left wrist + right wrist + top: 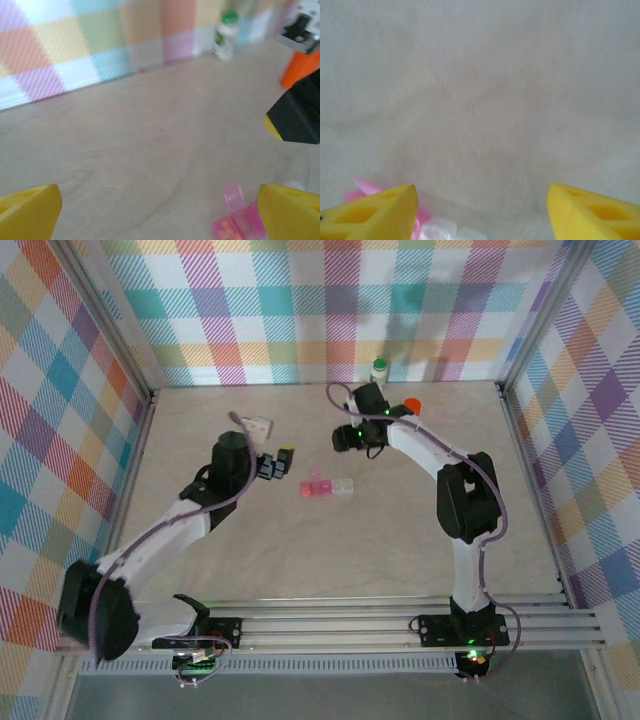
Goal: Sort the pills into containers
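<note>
A strip of small pink and clear compartments (327,487) lies mid-table, one pink lid flipped up (233,195); something pale orange, perhaps pills (227,231), sits in the pink compartment. The white bottle with a green cap (379,368) stands by the back wall, and the orange vial (411,405) stands right of the right wrist. My left gripper (278,464) hovers open just left of the strip, nothing between its yellow fingers (30,212). My right gripper (350,437) is open above and behind the strip (435,229), holding nothing.
A small white camera housing sits on the left arm's wrist. Plaid walls close in the back and both sides. In the left wrist view the black and yellow right gripper (297,115) hangs close at the right, with the bottle (225,35) and vial (300,67) behind.
</note>
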Available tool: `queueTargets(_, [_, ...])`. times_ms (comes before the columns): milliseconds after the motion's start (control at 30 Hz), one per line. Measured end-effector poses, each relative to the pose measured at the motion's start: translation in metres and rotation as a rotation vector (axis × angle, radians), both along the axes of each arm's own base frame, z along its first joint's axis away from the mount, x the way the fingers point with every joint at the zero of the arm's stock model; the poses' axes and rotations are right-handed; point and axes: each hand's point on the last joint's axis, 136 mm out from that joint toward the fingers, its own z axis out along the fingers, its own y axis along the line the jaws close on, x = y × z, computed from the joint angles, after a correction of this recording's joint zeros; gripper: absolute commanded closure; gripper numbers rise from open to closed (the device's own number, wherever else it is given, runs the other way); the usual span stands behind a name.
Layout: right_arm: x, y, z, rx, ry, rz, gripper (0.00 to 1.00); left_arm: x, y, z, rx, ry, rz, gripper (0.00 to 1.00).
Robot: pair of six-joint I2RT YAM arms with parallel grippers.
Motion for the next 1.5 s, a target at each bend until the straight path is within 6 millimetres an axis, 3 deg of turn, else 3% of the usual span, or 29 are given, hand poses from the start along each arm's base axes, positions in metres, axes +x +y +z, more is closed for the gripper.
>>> queueTargets(67, [0.027, -0.003, 0.033, -0.007, -0.109, -0.028, 0.24, -0.013, 0.019, 0.022, -0.077, -0.054, 0.083, 0.0])
queueTargets(133, [0.059, -0.006, 0.062, -0.016, -0.226, -0.057, 0.22, -0.025, 0.031, 0.03, -0.139, -0.085, 0.126, 0.0])
queueTargets(233, [0.105, -0.015, 0.079, -0.04, -0.346, -0.094, 0.21, -0.037, 0.038, 0.017, -0.201, -0.073, 0.151, 0.0])
queueTargets(333, [0.148, -0.03, 0.061, -0.069, -0.398, -0.121, 0.21, -0.044, 0.041, -0.012, -0.223, -0.014, 0.168, 0.0])
queueTargets(467, [0.184, -0.064, 0.003, -0.096, -0.384, -0.154, 0.24, -0.049, 0.042, -0.038, -0.236, 0.041, 0.18, 0.0])
queueTargets(567, [0.202, -0.087, -0.033, -0.076, -0.376, -0.17, 0.24, -0.053, 0.042, -0.051, -0.238, 0.067, 0.177, 0.0])
queueTargets(700, [0.224, -0.109, -0.049, -0.044, -0.427, -0.186, 0.2, -0.054, 0.04, -0.054, -0.249, 0.077, 0.166, 0.0])
queueTargets(800, [0.239, -0.111, -0.039, -0.017, -0.498, -0.191, 0.23, -0.055, 0.038, -0.053, -0.258, 0.079, 0.159, 0.0])
queueTargets(1033, [0.262, -0.092, -0.002, 0.045, -0.681, -0.171, 0.32, -0.058, 0.038, -0.041, -0.282, 0.05, 0.146, 0.0])
queueTargets(1167, [0.272, -0.092, -0.006, 0.076, -0.736, -0.187, 0.41, -0.059, 0.038, -0.04, -0.284, 0.049, 0.142, 0.0])
queueTargets(1267, [0.278, -0.105, -0.019, 0.094, -0.74, -0.219, 0.48, -0.059, 0.037, -0.042, -0.283, 0.055, 0.138, 0.0])
queueTargets(1400, [0.284, -0.118, -0.018, 0.124, -0.764, -0.232, 0.75, -0.058, 0.035, -0.048, -0.276, 0.072, 0.134, 0.0])
queueTargets(1500, [0.284, -0.119, -0.018, 0.137, -0.764, -0.219, 0.76, -0.056, 0.033, -0.053, -0.268, 0.087, 0.133, 0.0])
